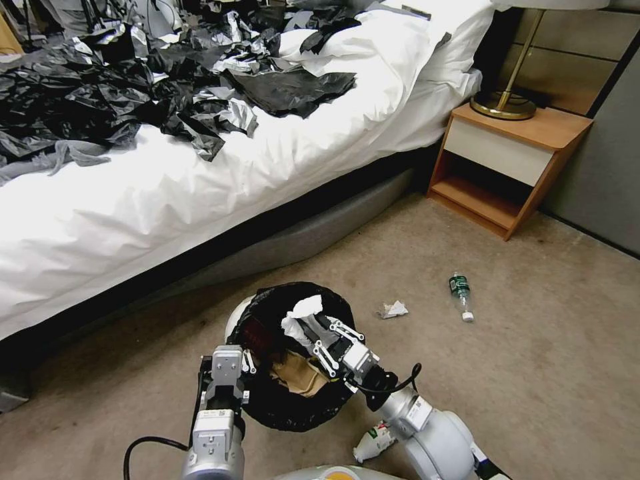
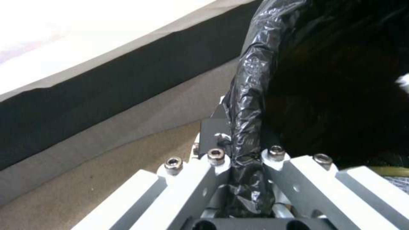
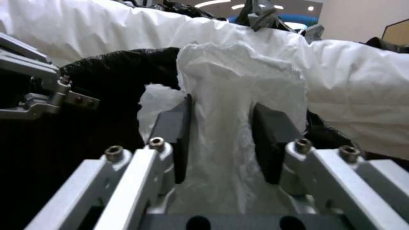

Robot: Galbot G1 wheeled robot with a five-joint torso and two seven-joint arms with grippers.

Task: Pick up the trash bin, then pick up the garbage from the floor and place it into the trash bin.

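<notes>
My left gripper (image 1: 248,363) is clamped on the rim of the trash bin (image 1: 293,407), jaws pinched tight on the black liner bag (image 2: 249,127) rolled over that edge. The bin is off upright, tipped so its mouth faces up and toward me, its long axis leaning away toward the bed (image 1: 200,167); a white flank of it shows at the far left side.

Right gripper (image 1: 303,327) is over the bin's mouth, jaws opening around a white tissue (image 3: 238,105). The tissue stands up between my pads (image 3: 266,143), long axis running straight out along the fingers, its crumpled top poking past the tips toward the bed.

Down inside the bin lies a brown paper bag (image 1: 300,375).

On the carpet to my right, another crumpled tissue (image 1: 393,309) sits near the bin. Beyond it lies a small plastic bottle (image 1: 461,296) on its side, white cap pointing toward me, base toward the nightstand (image 1: 513,167). A white packet (image 1: 373,443) lies on the floor just beside my right arm.
</notes>
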